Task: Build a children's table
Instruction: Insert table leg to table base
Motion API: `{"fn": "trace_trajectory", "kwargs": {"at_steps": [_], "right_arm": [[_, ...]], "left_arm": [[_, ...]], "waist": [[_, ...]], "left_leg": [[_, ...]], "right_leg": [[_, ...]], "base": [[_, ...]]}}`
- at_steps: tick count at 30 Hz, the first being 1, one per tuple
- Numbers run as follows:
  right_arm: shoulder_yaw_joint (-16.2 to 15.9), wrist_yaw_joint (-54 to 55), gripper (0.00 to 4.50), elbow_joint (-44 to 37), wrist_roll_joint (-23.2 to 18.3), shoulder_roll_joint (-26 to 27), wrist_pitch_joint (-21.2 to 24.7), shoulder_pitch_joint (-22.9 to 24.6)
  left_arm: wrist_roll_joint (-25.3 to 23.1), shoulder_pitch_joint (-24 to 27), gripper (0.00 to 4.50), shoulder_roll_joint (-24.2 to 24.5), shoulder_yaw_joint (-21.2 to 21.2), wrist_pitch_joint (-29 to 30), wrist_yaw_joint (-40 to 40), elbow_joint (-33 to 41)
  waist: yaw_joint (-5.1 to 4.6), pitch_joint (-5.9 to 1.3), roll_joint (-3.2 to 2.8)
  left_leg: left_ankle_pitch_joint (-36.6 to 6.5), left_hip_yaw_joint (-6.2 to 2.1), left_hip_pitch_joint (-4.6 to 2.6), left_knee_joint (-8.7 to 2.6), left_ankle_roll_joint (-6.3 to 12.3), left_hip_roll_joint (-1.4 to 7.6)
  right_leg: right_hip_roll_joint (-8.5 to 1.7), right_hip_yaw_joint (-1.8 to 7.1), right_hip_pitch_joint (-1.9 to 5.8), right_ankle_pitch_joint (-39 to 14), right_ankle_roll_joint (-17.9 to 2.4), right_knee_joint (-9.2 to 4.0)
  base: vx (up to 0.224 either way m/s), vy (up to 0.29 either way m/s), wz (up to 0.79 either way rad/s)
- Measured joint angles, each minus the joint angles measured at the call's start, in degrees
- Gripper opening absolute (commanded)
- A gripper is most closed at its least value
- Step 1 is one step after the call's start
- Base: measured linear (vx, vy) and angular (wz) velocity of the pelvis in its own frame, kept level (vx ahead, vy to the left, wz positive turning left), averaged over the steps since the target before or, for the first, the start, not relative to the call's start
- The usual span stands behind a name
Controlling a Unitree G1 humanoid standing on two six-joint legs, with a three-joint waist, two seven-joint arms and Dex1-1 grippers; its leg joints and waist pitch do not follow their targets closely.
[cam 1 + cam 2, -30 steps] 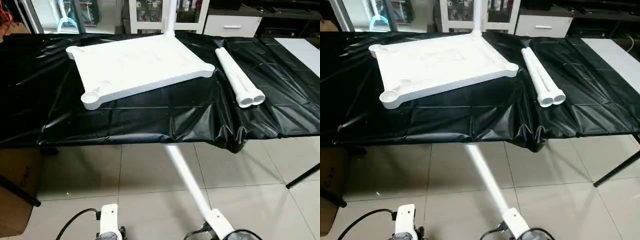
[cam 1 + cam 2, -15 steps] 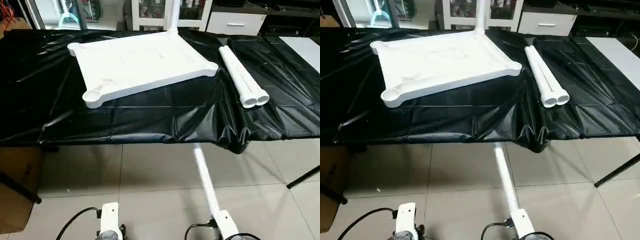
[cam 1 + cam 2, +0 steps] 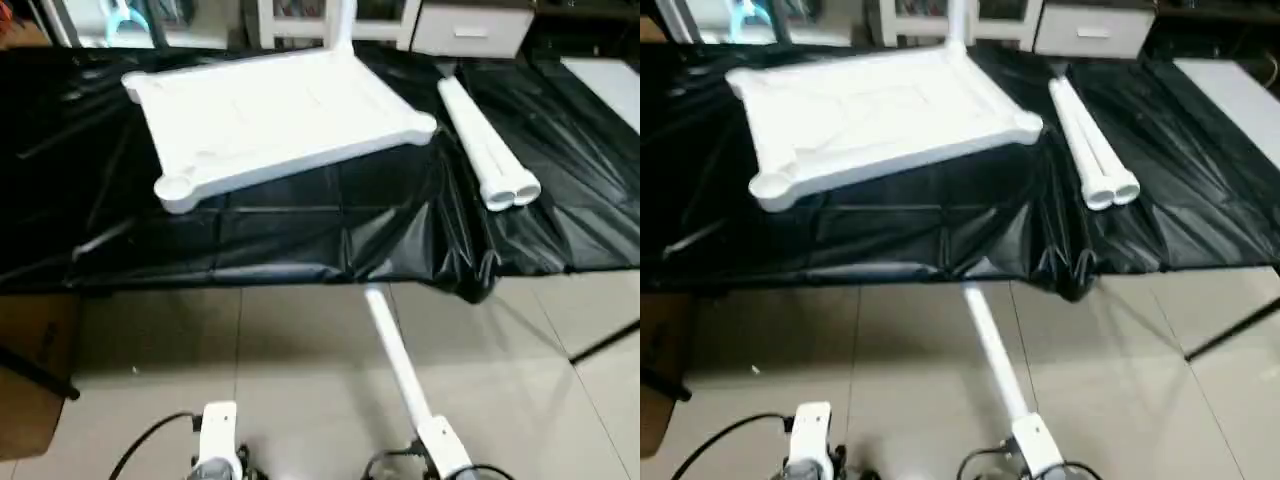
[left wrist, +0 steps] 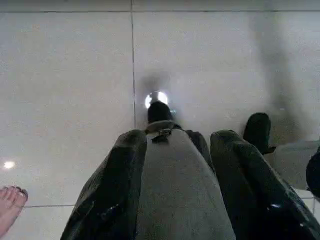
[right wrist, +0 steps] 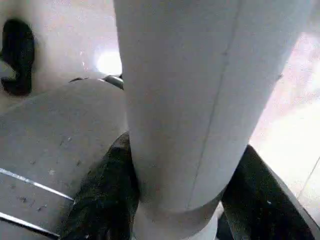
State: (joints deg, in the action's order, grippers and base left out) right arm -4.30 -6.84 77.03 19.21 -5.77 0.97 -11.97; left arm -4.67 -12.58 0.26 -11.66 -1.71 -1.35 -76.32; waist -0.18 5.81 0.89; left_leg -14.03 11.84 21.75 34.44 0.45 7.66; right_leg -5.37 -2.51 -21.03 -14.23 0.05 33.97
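Observation:
The white tabletop (image 3: 270,110) lies underside up on a table under black sheeting (image 3: 300,240). One white leg (image 3: 343,25) stands upright in its far corner socket. Two more legs (image 3: 485,150) lie side by side to its right. My right gripper (image 5: 185,200) is shut on a fourth leg (image 3: 395,350), which slants up from low over the floor, its far end below the table's front edge. My left gripper (image 4: 177,142) hangs low over the tiled floor, open, with nothing held. Behind its fingers (image 4: 120,185) are my own grey leg and black foot.
A cardboard box (image 3: 30,370) stands on the floor at the left. A black table strut (image 3: 605,340) slants down at the right. A white board (image 3: 610,90) lies at the table's far right. A person's toes (image 4: 10,200) are on the tiles near my left gripper.
The far end of the held leg has swung to the right, so the leg stands steeper. The camera has shifted a little. The left gripper has stayed open.

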Motion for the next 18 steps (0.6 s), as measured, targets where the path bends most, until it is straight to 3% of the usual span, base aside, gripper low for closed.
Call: {"fn": "trace_trajectory", "kwargs": {"at_steps": [2,6,10,16,18], "right_arm": [[-1.6,-1.3,1.84,-0.2,1.4,-0.4,-0.5,-0.4],[-9.7,-11.0,1.84,-1.4,6.8,-2.3,-1.5,-3.9],[-17.3,-12.7,1.84,-1.6,14.5,-2.2,-3.0,-5.7],[-25.1,-12.4,1.84,-2.6,21.1,-2.1,-5.2,-6.4],[-25.6,-10.9,1.84,-2.2,21.5,-1.9,-6.3,-6.4]], "left_arm": [[-0.7,-0.3,2.39,-0.1,0.7,0.0,0.0,0.2],[-2.5,-1.3,2.39,-0.7,2.4,0.3,0.6,0.3],[-2.4,-1.6,2.39,-1.3,2.3,0.6,0.6,0.7],[-2.3,-1.8,2.39,-2.2,2.3,0.6,0.4,0.8],[-1.8,-1.8,2.39,-2.5,1.4,0.6,0.0,0.9]], "waist": [[0.02,0.46,0.31],[-0.35,2.03,0.34],[-1.00,2.33,0.94],[-0.90,2.57,1.55],[-0.95,2.60,1.75]], "left_leg": [[0.0,0.02,0.00,-0.12,-0.05,0.00],[0.1,0.29,0.38,-0.09,-0.01,0.00],[0.2,0.30,0.56,-0.14,0.33,0.01],[0.3,0.31,0.55,-0.13,0.39,0.04],[0.3,0.41,0.43,-0.13,0.40,0.05]], "right_leg": [[0.01,0.02,-0.05,0.0,0.0,-0.04],[0.00,0.32,-0.57,0.0,0.0,0.03],[0.00,0.30,-0.93,0.1,0.1,0.31],[0.00,0.32,-0.94,0.0,-0.1,0.38],[0.00,0.41,-0.88,0.0,-0.1,0.39]], "base": [[0.000,0.000,0.00],[0.000,0.000,0.00],[0.000,0.000,0.00],[0.000,0.000,0.00],[0.000,0.000,0.00]]}}
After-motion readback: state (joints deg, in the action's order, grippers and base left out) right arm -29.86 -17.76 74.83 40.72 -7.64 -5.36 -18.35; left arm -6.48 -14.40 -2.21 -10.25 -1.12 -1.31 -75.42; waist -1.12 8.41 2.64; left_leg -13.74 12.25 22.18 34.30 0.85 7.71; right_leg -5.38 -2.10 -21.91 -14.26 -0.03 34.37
